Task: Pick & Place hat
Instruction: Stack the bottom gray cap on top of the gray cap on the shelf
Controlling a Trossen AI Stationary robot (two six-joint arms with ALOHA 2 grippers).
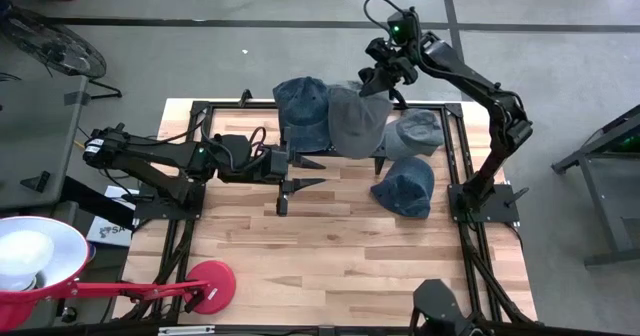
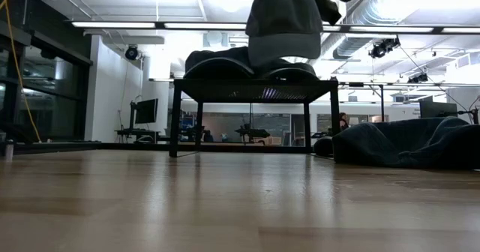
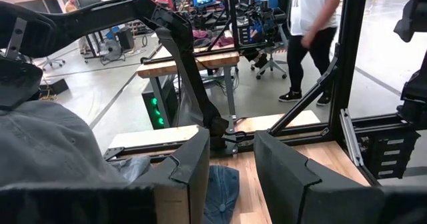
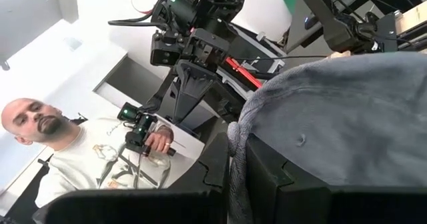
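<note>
Right gripper point(image 1: 372, 84) up over far edge of wooden slat desk point(image 1: 330, 246), fingers clamped together on rim of grey fabric baseball cap point(image 1: 356, 119). Pinch on cloth edge plain in right wrist view, grey fabric point(image 4: 333, 117) bunched between the dark fingers. Cap hanging crown-down from the grip, lifted above black metal mesh rack point(image 2: 255, 89) in low view; cap point(image 2: 283, 21) almost touching the hats on the rack there.

Left gripper point(image 1: 300, 173) parked high toward left-centre of desk, fingers apart, nothing between them; only waiting.

Other hats: dark blue denim cap point(image 1: 300, 111) on rack at far edge, touching the grey one from above view; lighter blue-grey cap point(image 1: 415, 131) just beside, toward right edge; another dark blue denim cap point(image 1: 405, 188) flat on desk near right edge. Red round-base lamp point(image 1: 205, 284) at near left corner, well apart from the action.

Person in white shirt point(image 4: 107, 157) beyond the desk, holding a small device, not touching anything.

Risks, judged: thin pinch on soft rim only, so slip and drop likely with a fast swing. Dangling crown may snag the denim cap or drag it off the rack on the way past. Placement target not shown, cannot tell. Possible landing on top of the desk-level cap if lowered near right edge.
</note>
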